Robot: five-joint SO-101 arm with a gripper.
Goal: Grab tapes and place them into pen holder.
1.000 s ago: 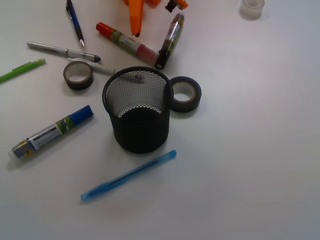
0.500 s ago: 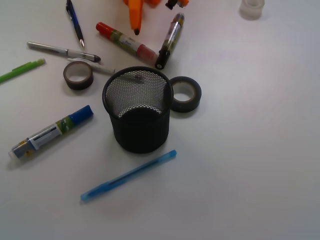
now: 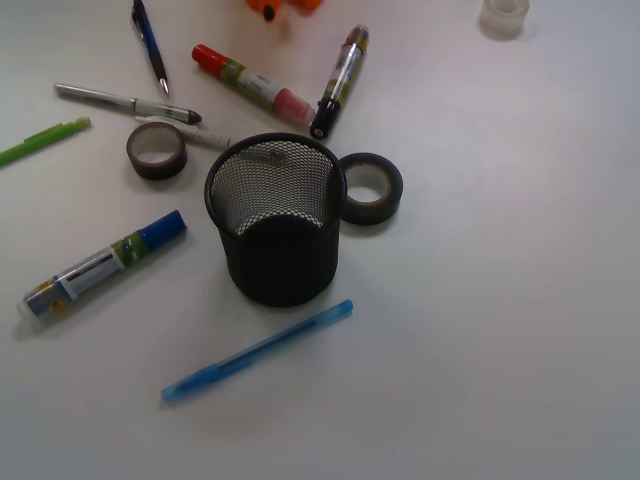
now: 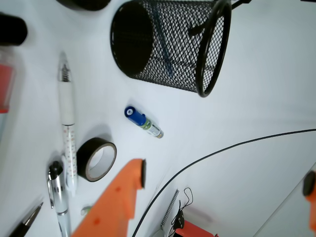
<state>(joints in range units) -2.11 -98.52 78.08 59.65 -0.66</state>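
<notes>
Below the gripper (image 4: 224, 197) the white table (image 3: 500, 300) is crowded. A dark tape roll (image 4: 97, 158) sits just off its orange finger (image 4: 116, 197), hemmed by a white pen (image 4: 67, 118) and a silver pen (image 4: 57, 190). Beyond stands the mesh pen holder (image 4: 173, 44), a blue-capped marker (image 4: 143, 121) lying between them. Bare surface opens beside the holder's rim.

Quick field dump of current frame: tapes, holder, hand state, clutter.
pen holder: black mesh cup, upright at table centre, no tape seen inside
dark tape 1: flat on table, left of holder, apart from it
dark tape 2: flat, right of holder, close beside its rim
clear tape: top right, far from holder
hand: orange, at far table edge, fingers wide apart, holding nothing
clutter: red-capped marker, blue-capped marker, blue pen, green pen
tapes placed: none
</notes>
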